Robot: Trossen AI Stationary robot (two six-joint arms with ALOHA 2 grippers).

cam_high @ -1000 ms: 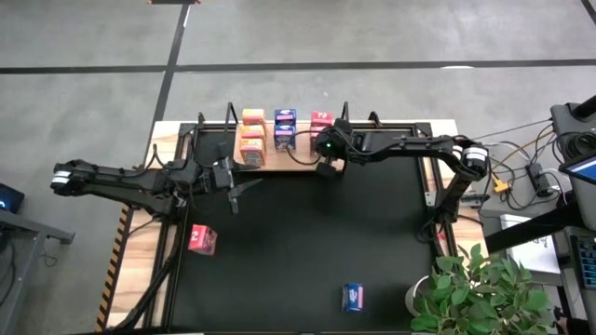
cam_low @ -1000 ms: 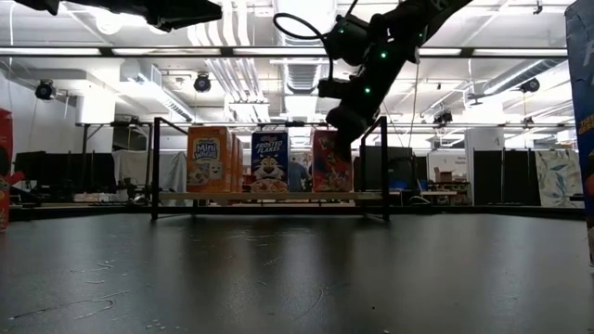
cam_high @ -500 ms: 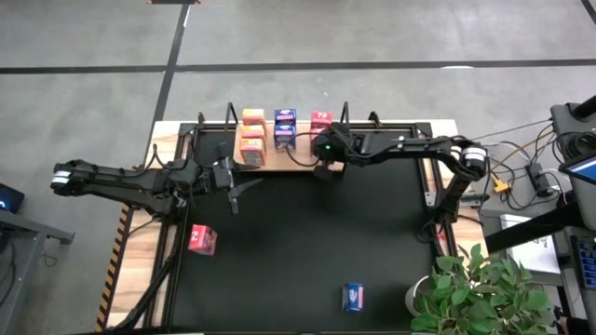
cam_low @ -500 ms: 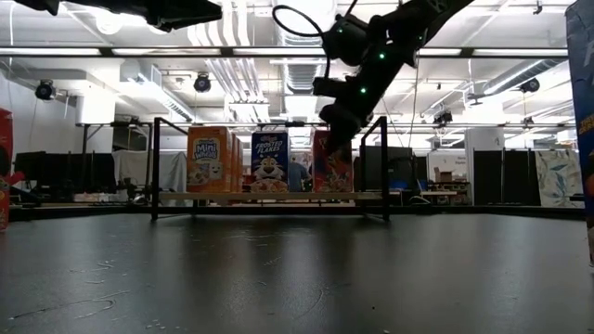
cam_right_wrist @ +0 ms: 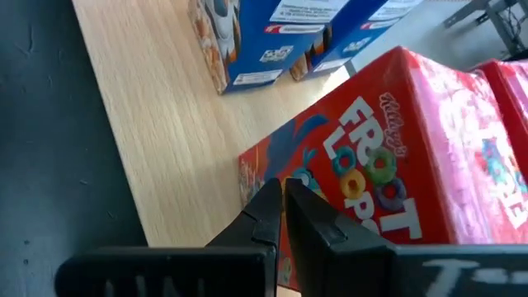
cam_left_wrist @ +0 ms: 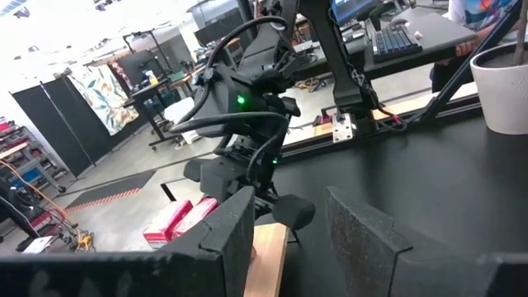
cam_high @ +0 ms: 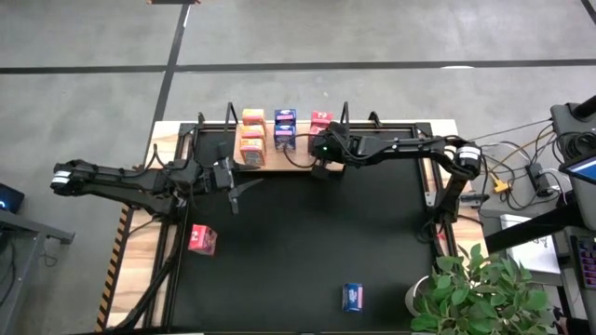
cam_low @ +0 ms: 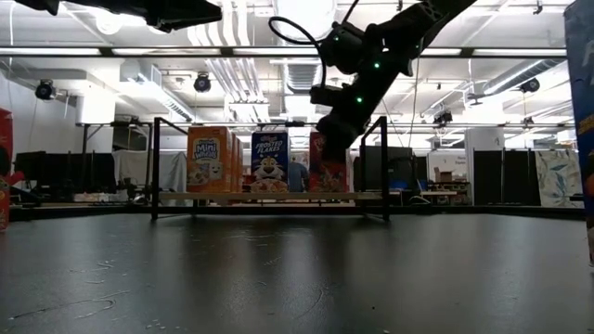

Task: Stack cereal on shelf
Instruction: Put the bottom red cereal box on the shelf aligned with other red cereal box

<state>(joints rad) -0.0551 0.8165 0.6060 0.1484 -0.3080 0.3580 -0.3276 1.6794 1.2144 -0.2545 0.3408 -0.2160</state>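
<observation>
Now, at the frame's left, your left gripper (cam_high: 238, 189) hangs over the tabletop (cam_high: 307, 233) with its fingers (cam_left_wrist: 235, 227) spread apart, holding nothing. Below it lies a red cereal box (cam_high: 201, 238). At upper centre, the shelf (cam_high: 270, 158) carries orange, blue and red boxes. Your right gripper (cam_high: 319, 168) sits at the shelf's right end, fingers (cam_right_wrist: 272, 216) pinched nearly together against the Froot Loops box (cam_right_wrist: 396, 181). Another blue box (cam_high: 353, 297) lies lower right.

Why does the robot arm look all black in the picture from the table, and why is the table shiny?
Low view: bright ceiling lights behind the right pincer, at the red box on the shelf, leave it a dark shape; the black mat mirrors that glow. High view: even light, faint shadows, left pincer waiting mid-left.
</observation>
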